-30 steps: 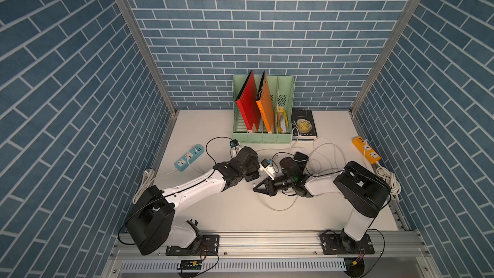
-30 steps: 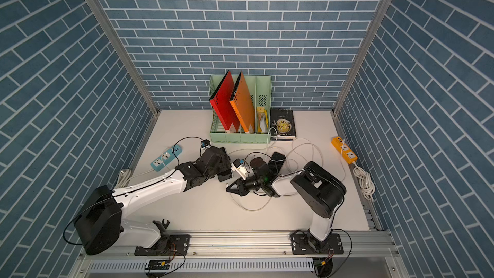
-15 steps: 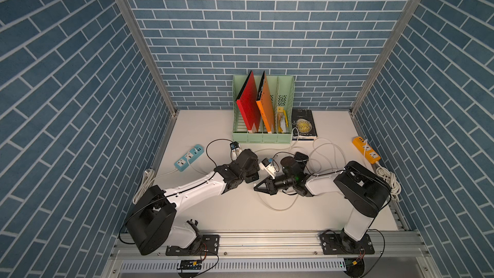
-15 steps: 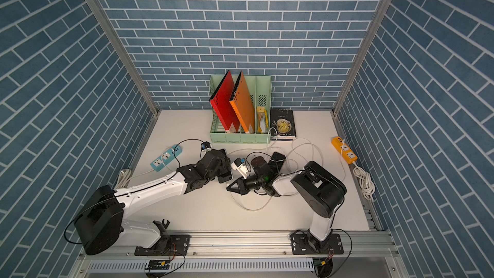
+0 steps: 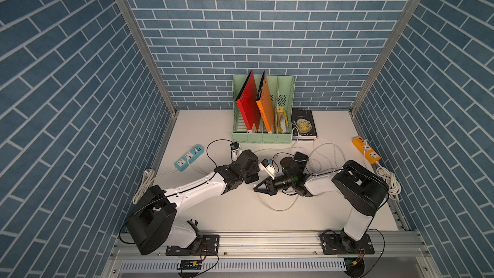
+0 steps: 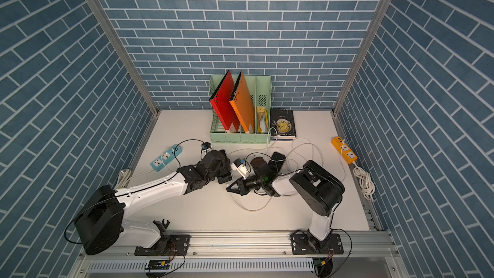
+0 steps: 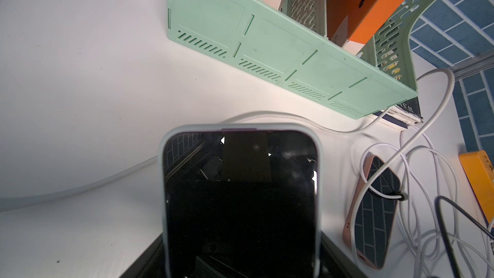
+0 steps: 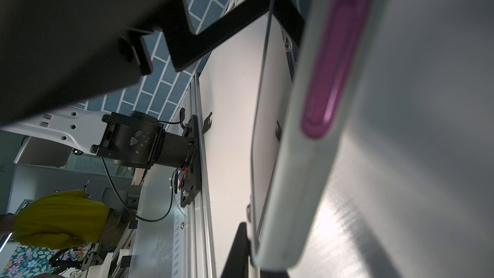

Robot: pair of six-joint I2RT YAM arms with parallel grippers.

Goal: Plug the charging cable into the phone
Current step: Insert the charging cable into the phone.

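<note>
The phone, dark-screened in a pale grey case, sits between the fingers of my left gripper, which is shut on its sides. In both top views it lies low over the table under that gripper. My right gripper is shut on the plug end of the white charging cable. It points at the phone's near end, a small gap away. In the right wrist view the phone's case edge with its purple button fills the frame right beside the black fingertips. The port itself is hidden.
A second phone in a pink case lies among looping white cables to the right. A mint file rack with red and orange folders and a dark book stand at the back. A blue power strip lies left, an orange one right.
The left gripper with the phone has shifted slightly toward the right gripper. The right arm has stayed where it was.
</note>
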